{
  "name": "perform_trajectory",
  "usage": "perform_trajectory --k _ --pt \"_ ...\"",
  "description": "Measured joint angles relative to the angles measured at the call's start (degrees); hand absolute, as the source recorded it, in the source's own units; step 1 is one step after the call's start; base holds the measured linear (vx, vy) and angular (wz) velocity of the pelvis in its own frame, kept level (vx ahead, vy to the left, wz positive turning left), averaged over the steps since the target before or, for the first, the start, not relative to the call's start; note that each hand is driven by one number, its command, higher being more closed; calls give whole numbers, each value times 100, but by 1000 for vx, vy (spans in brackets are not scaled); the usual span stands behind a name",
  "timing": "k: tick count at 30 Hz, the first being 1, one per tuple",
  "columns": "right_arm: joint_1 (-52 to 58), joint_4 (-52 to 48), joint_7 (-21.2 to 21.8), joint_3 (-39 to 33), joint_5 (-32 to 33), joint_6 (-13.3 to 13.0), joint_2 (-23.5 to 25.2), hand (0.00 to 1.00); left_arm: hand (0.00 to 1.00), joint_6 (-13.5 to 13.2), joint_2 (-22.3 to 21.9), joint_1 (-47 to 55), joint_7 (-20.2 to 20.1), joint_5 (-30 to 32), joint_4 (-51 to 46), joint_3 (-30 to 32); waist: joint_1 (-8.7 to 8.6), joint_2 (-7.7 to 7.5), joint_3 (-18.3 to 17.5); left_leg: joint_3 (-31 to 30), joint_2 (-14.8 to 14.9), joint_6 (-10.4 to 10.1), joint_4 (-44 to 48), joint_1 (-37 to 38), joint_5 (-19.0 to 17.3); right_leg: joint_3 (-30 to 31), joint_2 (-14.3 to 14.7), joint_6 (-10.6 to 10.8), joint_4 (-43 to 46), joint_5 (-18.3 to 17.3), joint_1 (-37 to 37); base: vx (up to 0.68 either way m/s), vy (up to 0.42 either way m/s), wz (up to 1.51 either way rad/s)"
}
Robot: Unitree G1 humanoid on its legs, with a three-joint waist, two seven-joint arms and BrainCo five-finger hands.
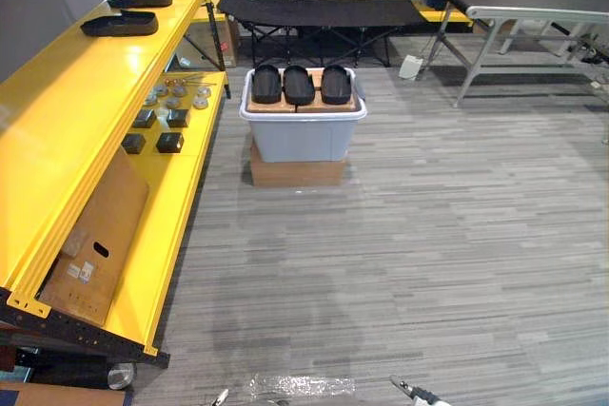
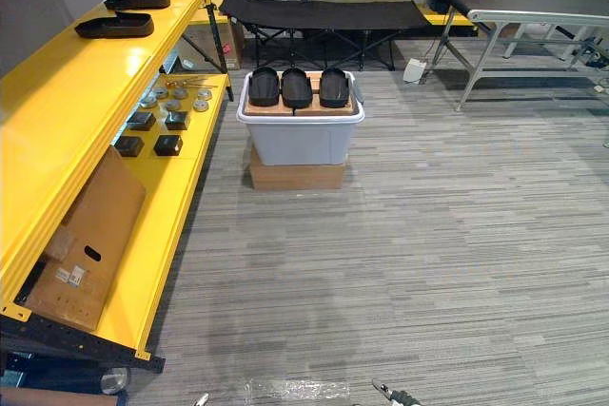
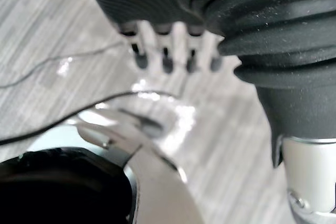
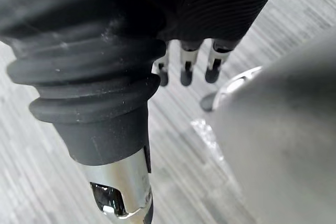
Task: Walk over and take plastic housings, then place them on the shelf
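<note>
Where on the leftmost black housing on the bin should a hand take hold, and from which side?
Probably its near short end, from above on the robot's side. The leftmost housing lies flat, long axis pointing away, with the middle housing close along its right edge, so the near end and outer left edge look easiest to reach.

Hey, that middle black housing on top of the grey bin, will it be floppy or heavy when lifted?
Probably stiff: the middle housing holds a moulded tub shape. Likely light, since it looks like a hollow shell. Its smooth rounded rim might slip, and it merely rests on cardboard.
</note>
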Motion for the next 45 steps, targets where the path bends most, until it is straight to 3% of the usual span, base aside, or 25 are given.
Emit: perform_trajectory --k 2,5,9,12,14,15,16,17,19,23,25,27,28,31,33,34,35,36,37,38,39,41,43,44,45 --pt "-64 -66 41 -89 112 -44 -30 0 0 125 15 -92 4 175 -72 -12 -49 72 163 -13 122 -2 204 71 -100 -25 -79 -159 722 -247 -454 89 59 2" --pt "-58 -54 163 -85 88 -135 -1 0 0 263 135 -199 1 354 -64 9 -80 -31 259 63 336 -153 428 94 -328 -26 10 -99 156 -207 -888 161 48 -10" --pt "152 32 173 -248 -143 -127 0 0 0 345 157 -333 -242 376 -38 191 -125 -50 265 96 538 -567 547 357 -637 -6 66 -73 -750 498 -1094 307 -44 -6" --pt "194 160 230 -294 -283 -85 -13 0 0 328 96 -351 -308 270 -81 264 -154 -1 252 78 673 -794 1249 390 -1477 99 38 -463 226 369 -1378 343 -194 -1" --pt "200 205 318 -280 -649 29 -282 0 0 320 -141 -174 -250 -117 -87 343 -273 444 56 -9 1235 -1153 2349 125 -1890 -45 351 -575 913 -42 -1424 520 -289 21" --pt "179 257 314 -279 -748 24 -338 0 0 326 -219 -187 -281 -182 -99 443 -265 511 63 -18 1399 -1279 3025 -182 -1799 -64 423 -677 962 -112 -1402 538 -280 12" --pt "102 335 276 -284 -814 -16 -440 0 0 343 -312 -212 -319 -183 -118 599 -265 678 128 -156 1686 -1276 4476 -813 -1214 -169 547 -814 809 -175 -1140 497 -298 3" --pt "32 399 270 -291 -824 -40 -603 0 0 357 -433 -194 -373 -164 -96 686 -230 799 253 -175 1967 -1227 5592 -1313 -1142 -196 729 -823 422 -176 -679 502 -279 1" --pt "2 406 272 -297 -808 -241 -628 0 0 356 -485 -66 -440 -161 -88 783 -188 813 313 -240 1863 -1116 6052 -1678 -1215 -187 824 -834 -173 -167 135 530 -210 -10" --pt "-356 214 267 -304 -800 -691 -559 0 0 -89 -616 143 -404 -376 -256 945 95 708 349 -88 1107 -1005 3813 -2262 -1140 44 716 -824 -956 -163 961 433 -59 -41" --pt "-449 -122 243 -300 -793 -869 -512 0 0 -322 -715 283 -403 -405 -345 1082 221 689 362 -114 817 -870 1578 -2438 -125 157 668 -633 -1352 -235 1320 437 117 -44" --pt "-411 -150 238 -274 -788 -855 -459 0 0 -394 -717 398 -452 -395 -342 1087 279 613 394 -43 773 -778 1262 -2335 738 172 636 -470 -1548 -426 1800 542 192 -3" --pt "-367 -138 240 -159 -787 -793 -382 0 0 -473 -661 367 -481 -385 -397 1082 288 463 418 113 682 -618 1463 -2328 855 109 534 -583 -1561 -535 1968 512 151 32" --pt "-323 -90 242 -67 -806 -580 -249 0 0 -517 -474 94 -490 -363 -486 1079 318 192 536 192 572 -163 2003 -2483 486 15 381 -412 -1132 -300 1966 472 157 46" --pt "-279 -4 234 -84 -805 -495 -176 0 0 -518 -452 69 -488 -342 -542 1134 340 46 542 168 423 -111 1891 -2228 294 93 160 -201 -191 -181 1686 416 154 19" --pt "-191 32 221 -109 -799 -475 -99 0 0 -531 -417 85 -480 -268 -565 1129 377 -90 476 138 285 -65 1588 -1868 152 351 -235 364 1644 165 866 546 193 11" --pt "-174 59 225 -109 -801 -475 -37 0 0 -549 -373 82 -461 -226 -562 1130 357 -115 470 85 210 -81 1505 -1693 91 488 -397 603 2690 318 381 456 160 17" --pt "-150 109 236 -109 -799 -473 2 0 0 -563 -362 62 -428 -159 -562 1128 321 -122 470 46 177 -81 1458 -1530 17 452 -561 476 3368 244 43 456 126 15" --pt "-144 106 272 -231 -864 -485 -1 0 0 -631 -382 62 -368 -167 -569 1126 311 -133 468 43 139 -48 1296 -1134 -49 256 -804 27 4023 -22 -410 451 105 7" --pt "-155 91 272 -222 -1029 -520 -50 0 0 -646 -398 52 -367 -183 -586 1130 268 -82 487 18 152 -34 1194 -877 -110 25 -907 -261 4036 -216 -656 529 109 17" --pt "-175 65 247 -152 -1079 -548 -99 0 0 -648 -402 -16 -374 -206 -646 1123 194 -42 494 -61 219 -75 1113 -607 -168 -330 -922 -247 3458 -495 -835 410 17 33" --pt "-177 29 178 -122 -1018 -605 -90 0 0 -631 -383 -126 -374 -388 -797 1132 107 5 485 -139 425 -252 1093 -405 -275 -597 -577 -234 1608 -474 -940 388 -65 49" --pt "-150 37 103 -110 -1023 -594 -79 0 0 -599 -330 -149 -374 -550 -858 1132 60 3 481 -183 595 -451 1081 -225 -439 -393 -162 -178 62 -5 -1029 470 -189 48" --pt "-47 58 100 -69 -1026 -575 -75 0 0 -549 -306 -146 -370 -644 -834 1132 48 -32 460 -302 643 -588 1124 -76 -660 24 67 -156 -556 720 -1062 415 -242 53" --pt "14 102 96 -49 -1029 -570 -57 0 0 -539 -293 -127 -368 -654 -827 1142 61 -116 406 -364 598 -643 1166 -48 -748 185 76 -195 -586 1012 -1111 442 -290 68"
